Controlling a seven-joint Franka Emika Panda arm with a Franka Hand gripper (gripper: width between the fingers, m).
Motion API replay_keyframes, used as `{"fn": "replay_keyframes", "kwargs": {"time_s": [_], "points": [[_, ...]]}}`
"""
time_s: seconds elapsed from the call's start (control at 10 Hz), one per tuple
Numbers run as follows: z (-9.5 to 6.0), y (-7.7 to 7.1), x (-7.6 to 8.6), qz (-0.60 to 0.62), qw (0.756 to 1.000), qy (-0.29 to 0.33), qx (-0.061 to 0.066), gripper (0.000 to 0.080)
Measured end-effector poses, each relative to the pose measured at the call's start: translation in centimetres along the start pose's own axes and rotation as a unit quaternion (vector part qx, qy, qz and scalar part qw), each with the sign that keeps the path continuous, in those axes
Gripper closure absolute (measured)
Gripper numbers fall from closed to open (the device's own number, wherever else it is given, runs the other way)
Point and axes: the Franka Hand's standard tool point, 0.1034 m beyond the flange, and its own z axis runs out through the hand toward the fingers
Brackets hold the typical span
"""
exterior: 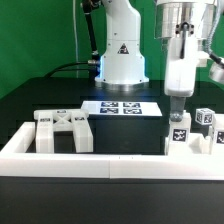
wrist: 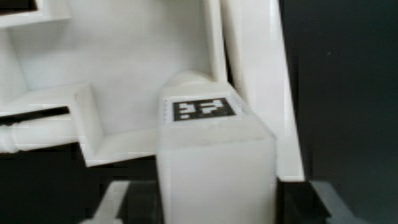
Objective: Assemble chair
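Observation:
My gripper [exterior: 178, 112] hangs at the exterior view's right, shut on a white square post [exterior: 178, 130] with a tag on it. The post stands upright, its lower end down among other white chair parts [exterior: 200, 140] behind the border wall. Whether it touches them I cannot tell. In the wrist view the tagged post [wrist: 201, 108] runs out from between the fingers [wrist: 118, 198] of the gripper [wrist: 221, 200], beside a white slotted chair part [wrist: 107, 95]. A cross-braced frame [exterior: 63, 130] lies at the exterior view's left.
A long low white border wall [exterior: 100, 162] runs along the front. The marker board [exterior: 120, 107] lies flat mid-table, before the robot's base [exterior: 122, 55]. A small tagged block [exterior: 205, 118] stands just right of the held post.

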Motion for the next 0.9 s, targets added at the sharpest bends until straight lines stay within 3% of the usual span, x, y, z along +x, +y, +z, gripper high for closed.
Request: {"fn": "replay_keyframes", "kwargs": {"time_s": [0.2,0.3,0.4,0.5,0.6,0.7,0.9], "points": [[0.0,0.1,0.1,0.008,1.0,0.003,-0.004,0.0505],[0.0,0.1,0.1,0.01,1.0,0.003,-0.003,0.0456],[0.0,0.1,0.1,0.004,1.0,0.002,-0.003,0.0456],[-0.1,0.1,0.1,-0.004,1.0,0.002,-0.002,0.0274],[-0.8,-0.2,0.2,-0.048,0.999,-0.002,0.002,0.0274],[-1.7,-0.3,0.3,-0.082,0.997,-0.007,0.005,0.0176],[-2.8,0.2,0.5,-0.131,0.991,-0.013,0.01,0.0158]]}}
